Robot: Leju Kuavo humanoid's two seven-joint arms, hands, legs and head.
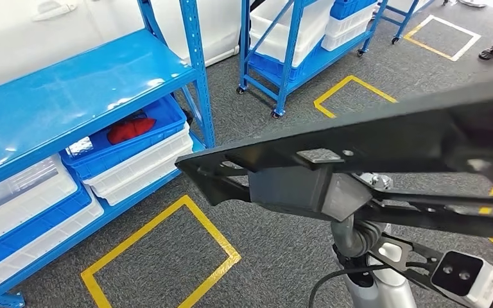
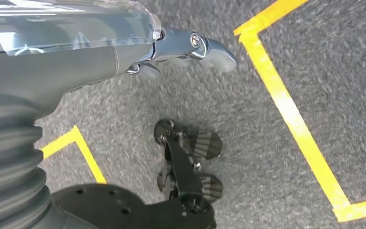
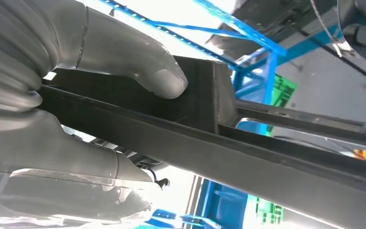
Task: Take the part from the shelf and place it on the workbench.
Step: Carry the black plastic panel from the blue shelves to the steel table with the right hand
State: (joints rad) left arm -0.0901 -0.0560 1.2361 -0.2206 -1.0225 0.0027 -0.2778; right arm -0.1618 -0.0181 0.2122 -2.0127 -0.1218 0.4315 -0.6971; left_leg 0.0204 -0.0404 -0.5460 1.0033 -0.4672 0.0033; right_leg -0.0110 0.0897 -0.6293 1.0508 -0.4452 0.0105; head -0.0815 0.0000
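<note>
A blue metal shelf (image 1: pixel 70 96) stands on grey carpeted floor (image 1: pixel 276 250); its top level is bare and glossy. On the level below sit stacked white and blue bins (image 1: pixel 135 157), the uppermost blue one holding something red (image 1: pixel 130 129), with more white and blue trays (image 1: pixel 25 212) beside them. A second blue rack on castors (image 1: pixel 295 58) carries further white and blue bins. Yellow tape rectangles (image 1: pixel 160 256) are marked on the carpet near the shelves.

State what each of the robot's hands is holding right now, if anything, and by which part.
The right hand grips the long black part around its thick block section. The left hand holds nothing, hanging over the carpet.
</note>
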